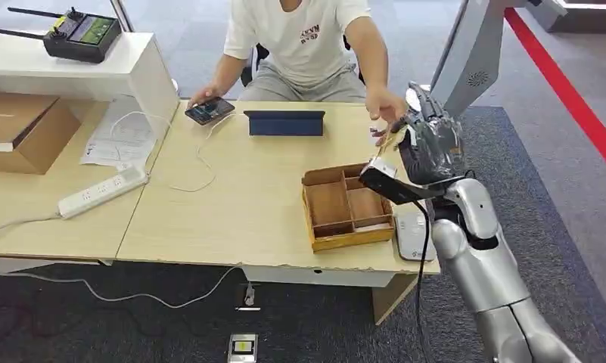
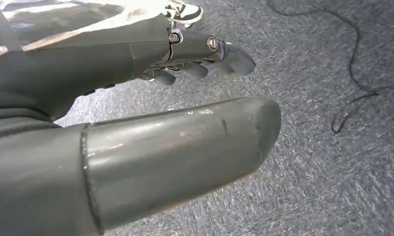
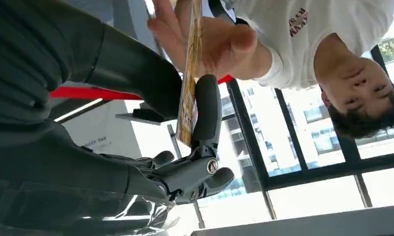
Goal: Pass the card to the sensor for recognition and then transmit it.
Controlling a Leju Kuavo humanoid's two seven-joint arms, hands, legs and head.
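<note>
- Right hand (image 1: 430, 144) raised over the tabletop's far right corner, card (image 3: 189, 83) pinched edge-on between thumb and one finger (image 3: 207, 105) — other fingers curled below.
- Person's hand (image 3: 204, 39) met at the card's far end, palm open behind it; in the head view that hand (image 1: 386, 106) seen just beside the robot's fingers.
- Wooden tray (image 1: 345, 206) found near the tabletop's front right edge, its compartments open upward, left of the raised forearm.
- White sensor pad (image 1: 413, 234) lying flat between the tray and the right edge, touching neither rim as far as could be told.
- Blue tablet stand (image 1: 284, 122) set at the far edge, phone (image 1: 209, 111) left of it under the person's other hand.
- Broad bare wood left open between the tray and the white power strip (image 1: 103, 190) at the left seam.
- Left hand (image 2: 136, 113) hanging over grey carpet (image 2: 332, 187) — fingers loosely apart, thumb straight, nothing held.
</note>
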